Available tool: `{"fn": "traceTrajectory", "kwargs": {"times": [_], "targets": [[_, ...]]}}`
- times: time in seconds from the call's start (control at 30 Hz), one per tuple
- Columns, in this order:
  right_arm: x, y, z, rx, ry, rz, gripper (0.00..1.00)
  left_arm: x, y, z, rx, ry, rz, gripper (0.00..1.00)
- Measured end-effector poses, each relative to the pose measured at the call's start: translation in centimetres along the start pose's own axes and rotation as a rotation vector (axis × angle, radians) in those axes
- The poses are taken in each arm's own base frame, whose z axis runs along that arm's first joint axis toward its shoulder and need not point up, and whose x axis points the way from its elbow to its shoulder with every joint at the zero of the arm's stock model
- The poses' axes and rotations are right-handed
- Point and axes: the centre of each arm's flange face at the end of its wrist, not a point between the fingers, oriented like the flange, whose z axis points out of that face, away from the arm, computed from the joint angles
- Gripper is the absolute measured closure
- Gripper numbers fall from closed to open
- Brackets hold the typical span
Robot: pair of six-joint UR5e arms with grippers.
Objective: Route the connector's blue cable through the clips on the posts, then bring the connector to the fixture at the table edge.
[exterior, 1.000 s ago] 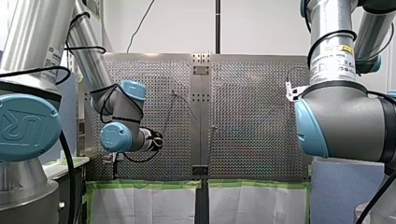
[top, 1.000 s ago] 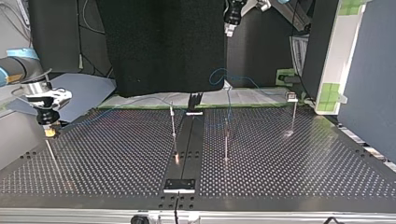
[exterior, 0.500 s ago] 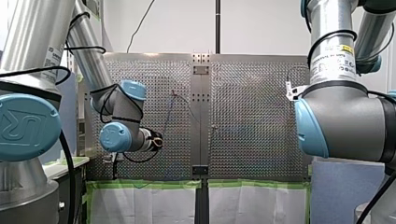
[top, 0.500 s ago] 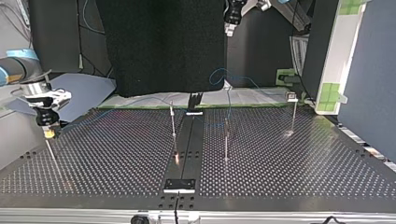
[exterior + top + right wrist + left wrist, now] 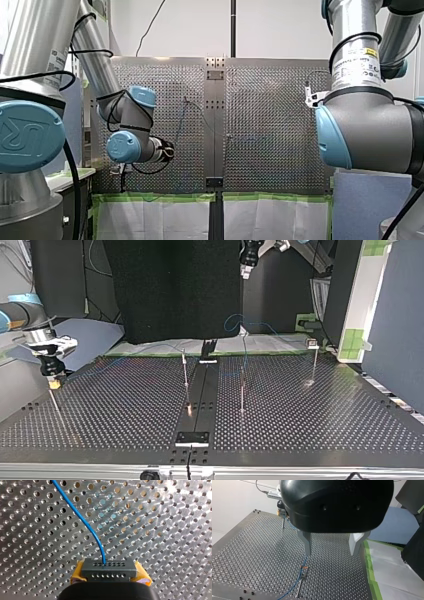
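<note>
Jaws on my right gripper (image 5: 109,576) are closed on the connector (image 5: 108,567), a black rectangular block with 2 rows of small round holes, pinched between yellow pads (image 5: 77,574). The thin blue cable (image 5: 82,517) leaves its top row and curves away over the table. That gripper hangs at the top view's left, just above a slim post (image 5: 55,405).

Jaws on my left gripper (image 5: 331,548) stand wide apart, well above the table: 2 pale, flat, tapering metal fingers (image 5: 306,542) under a smooth, rounded black housing. Below them another post (image 5: 299,588) carries a small clip (image 5: 303,573) with an orange fleck. The cable runs past it; whether it sits in the clip I cannot tell.

The table (image 5: 325,430) is dull silver sheet metal, drilled all over with even rows of round holes. A black strip (image 5: 200,390) runs down its middle, with a black bracket (image 5: 192,438) at its near end in the top view. Green tape (image 5: 160,197) and white sheeting (image 5: 155,220) edge the table in the front view. A black panel (image 5: 170,290) stands behind it in the top view.

Blue joint caps (image 5: 26,135) bear a "UR" mark. A label (image 5: 357,62) with a yellow patch wraps my right arm; its print is too small to read.
</note>
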Motion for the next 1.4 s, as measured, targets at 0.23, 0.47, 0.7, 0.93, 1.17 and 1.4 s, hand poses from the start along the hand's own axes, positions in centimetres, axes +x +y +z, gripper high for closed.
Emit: {"fn": "traceTrajectory", "kwargs": {"times": [0.23, 0.47, 0.7, 0.93, 1.17, 1.4], "targets": [[0.0, -0.08, 0.03, 0.002, 0.0, 0.013, 1.0, 0.02, 0.0, 0.0, 0.0, 0.0, 0.0, 0.0], [-0.05, -0.08, 0.05, 0.001, 0.0, 0.02, 1.0, 0.01, 0.0, 0.0, 0.0, 0.0, 0.0, 0.0], [-0.15, 0.13, 0.06, -0.012, -0.003, 0.03, 1.0, -0.01, -0.02, 0.03, 0.0, 0.0, 0.0, 0.0], [-0.36, 0.18, 0.01, -0.016, -0.008, 0.039, 1.0, -0.01, -0.01, 0.01, 0.0, 0.0, 0.002, 0.0], [-0.36, 0.32, -0.02, -0.021, -0.008, 0.045, 1.0, -0.01, -0.01, 0.01, 0.0, 0.0, 0.003, 0.0], [-0.41, 0.47, 0.03, -0.034, -0.006, 0.045, 0.32, 0.01, 0.0, 0.0, 0.0, 0.0, 0.005, 0.0]]}}
